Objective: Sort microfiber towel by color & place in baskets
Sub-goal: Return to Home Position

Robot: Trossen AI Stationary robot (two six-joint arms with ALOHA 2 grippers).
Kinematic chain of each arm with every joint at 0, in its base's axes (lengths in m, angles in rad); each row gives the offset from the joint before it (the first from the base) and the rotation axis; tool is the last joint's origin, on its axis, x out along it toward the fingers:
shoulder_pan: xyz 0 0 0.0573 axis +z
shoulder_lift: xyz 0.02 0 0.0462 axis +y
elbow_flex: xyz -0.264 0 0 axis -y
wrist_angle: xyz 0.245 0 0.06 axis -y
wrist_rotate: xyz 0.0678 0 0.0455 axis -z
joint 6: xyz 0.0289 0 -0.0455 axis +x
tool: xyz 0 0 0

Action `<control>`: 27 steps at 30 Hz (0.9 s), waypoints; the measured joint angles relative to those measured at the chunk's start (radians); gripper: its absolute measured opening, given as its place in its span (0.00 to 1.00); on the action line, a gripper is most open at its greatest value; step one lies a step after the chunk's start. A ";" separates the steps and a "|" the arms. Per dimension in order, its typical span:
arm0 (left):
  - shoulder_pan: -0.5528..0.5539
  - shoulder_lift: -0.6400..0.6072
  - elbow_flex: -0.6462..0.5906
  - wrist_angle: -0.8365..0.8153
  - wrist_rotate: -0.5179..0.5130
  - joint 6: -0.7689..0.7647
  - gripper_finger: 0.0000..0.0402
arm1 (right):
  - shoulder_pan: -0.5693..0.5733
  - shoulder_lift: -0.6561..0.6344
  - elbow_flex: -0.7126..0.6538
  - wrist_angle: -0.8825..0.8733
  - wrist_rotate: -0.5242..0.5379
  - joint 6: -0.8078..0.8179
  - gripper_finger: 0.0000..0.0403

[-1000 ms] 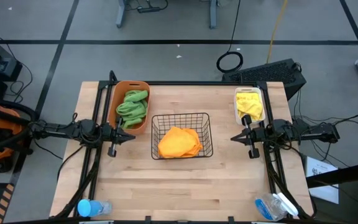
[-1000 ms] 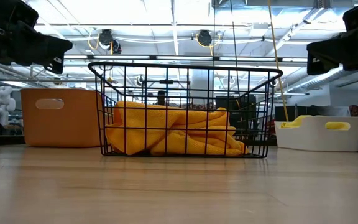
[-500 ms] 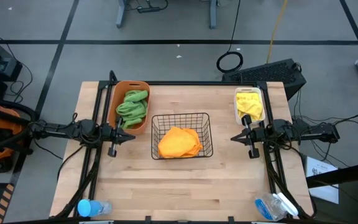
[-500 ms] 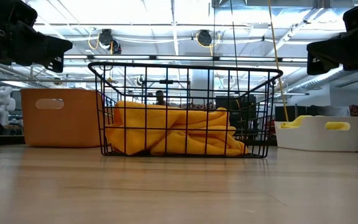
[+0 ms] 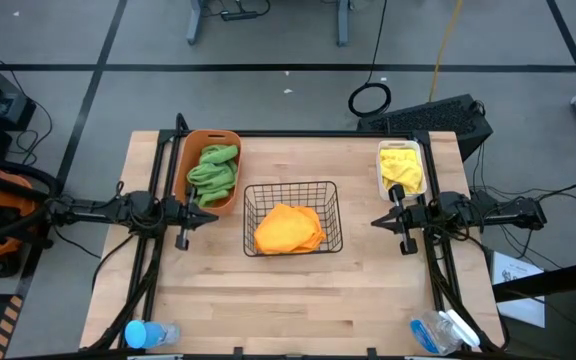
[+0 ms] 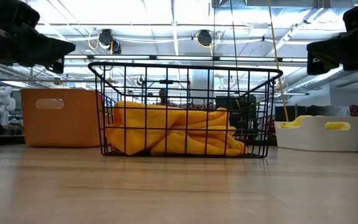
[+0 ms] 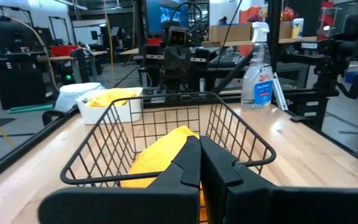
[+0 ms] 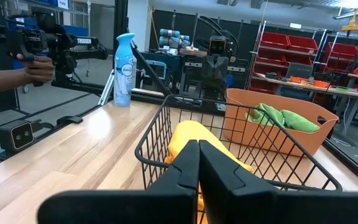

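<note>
Pale wooden planks made up the surface (image 5: pixel 298 300), which stood on a grey workshop floor crossed by dark lines. Near its middle sat the black wire basket (image 5: pixel 290 186), and a crumpled orange towel (image 5: pixel 288 228) lay inside it, filling much of its floor.

To the left of the wire basket and a little farther back stood the orange tub (image 5: pixel 211 134), with a green towel (image 5: pixel 213 168) bunched inside. To the right of the wire basket, near the surface's far right corner, was the white bin (image 5: pixel 380 170), with a yellow towel (image 5: pixel 402 170) inside it. No towel lay loose on the surface.

The left arm (image 5: pixel 118 210) reached in level from the left edge. Its jaws pointed at the wire basket, just short of its left wall and above the surface. They were pressed together with nothing between them. The right arm (image 5: pixel 488 212) mirrored it from the right edge. Its jaws faced the wire basket's right wall from somewhat farther off, likewise closed tight and empty.

Nearer the front edge than the wire basket, a blue spray bottle (image 5: pixel 148 333) stood at the left corner and a clear one (image 5: pixel 438 330) at the right. Beyond the surface, in the right wrist view, a person's hand (image 8: pixel 39 67) gripped a dark device.
</note>
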 joint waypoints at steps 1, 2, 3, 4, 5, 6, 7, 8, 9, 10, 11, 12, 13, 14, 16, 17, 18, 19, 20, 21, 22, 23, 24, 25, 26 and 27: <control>0.000 0.000 0.000 0.000 0.003 -0.002 0.00 | 0.000 0.000 0.000 0.000 0.000 0.000 0.00; 0.000 0.000 0.000 0.000 0.003 -0.002 0.00 | 0.000 0.000 0.000 0.000 0.000 0.000 0.00; 0.000 0.000 0.000 0.000 0.003 -0.001 0.00 | 0.000 0.000 0.000 0.000 0.000 0.000 0.00; 0.000 0.000 0.000 0.000 0.003 -0.002 0.00 | 0.000 0.000 0.000 0.000 0.000 0.000 0.00; 0.000 0.000 0.000 0.000 0.003 -0.004 0.00 | 0.000 0.000 0.000 0.000 0.000 0.000 0.00; 0.000 0.000 0.000 0.000 0.003 -0.019 0.01 | 0.000 0.000 0.000 0.000 0.000 0.000 0.00; 0.000 0.001 0.000 0.000 0.002 -0.031 0.02 | 0.000 0.000 0.000 0.000 0.000 0.000 0.00; 0.000 0.001 0.000 0.002 0.002 -0.047 0.03 | 0.000 0.000 0.000 0.000 0.000 0.000 0.00; 0.000 0.001 0.000 0.003 0.001 -0.052 0.04 | 0.000 0.000 0.000 0.000 0.000 0.000 0.00; 0.000 0.001 0.000 0.004 0.002 -0.052 0.05 | 0.000 0.000 0.000 0.000 0.000 0.000 0.00; 0.000 0.001 0.000 0.006 0.001 -0.052 0.06 | 0.000 0.000 0.000 0.000 0.000 0.000 0.00; 0.000 0.001 0.000 0.006 0.001 -0.052 0.07 | 0.000 0.000 0.000 0.000 0.000 0.000 0.00; 0.000 0.001 0.000 0.006 0.001 -0.052 0.07 | 0.000 0.000 0.000 0.000 0.000 0.000 0.00; 0.000 0.001 0.000 0.007 0.001 -0.052 0.08 | 0.000 0.000 0.000 0.000 0.000 0.000 0.00; 0.000 0.001 0.000 0.008 0.001 -0.052 0.08 | 0.000 0.000 0.000 0.000 0.000 0.000 0.00; 0.000 0.001 0.000 0.008 0.001 -0.052 0.08 | 0.000 0.000 0.000 0.000 0.000 0.000 0.00; 0.000 0.001 0.000 0.008 0.001 -0.053 0.08 | 0.000 0.000 0.000 0.000 0.000 0.000 0.00; 0.000 0.001 0.000 0.008 0.000 -0.052 0.08 | 0.000 0.000 0.000 0.000 0.000 0.000 0.00; 0.000 0.001 0.000 0.009 0.000 -0.053 0.08 | 0.000 0.000 0.000 0.000 0.000 0.000 0.00; 0.000 0.001 0.000 0.009 0.000 -0.053 0.08 | 0.000 0.000 0.000 0.000 0.000 0.000 0.00; 0.000 0.001 0.000 0.010 -0.001 -0.053 0.08 | 0.000 0.000 0.000 0.000 0.000 0.000 0.00; 0.000 0.001 0.000 0.010 -0.002 -0.052 0.08 | 0.000 0.000 0.000 0.000 0.000 0.000 0.00; 0.000 0.001 0.000 0.011 -0.003 -0.053 0.08 | 0.000 0.000 0.000 0.000 0.000 0.000 0.00; 0.000 0.001 0.000 0.011 -0.006 -0.053 0.08 | 0.000 0.000 0.000 0.000 0.000 0.000 0.00; 0.000 0.001 0.000 0.011 -0.006 -0.053 0.08 | 0.000 0.000 0.000 0.000 0.000 0.000 0.00; 0.000 0.001 0.000 0.011 -0.006 -0.053 0.08 | 0.000 0.000 0.000 0.000 0.000 0.000 0.00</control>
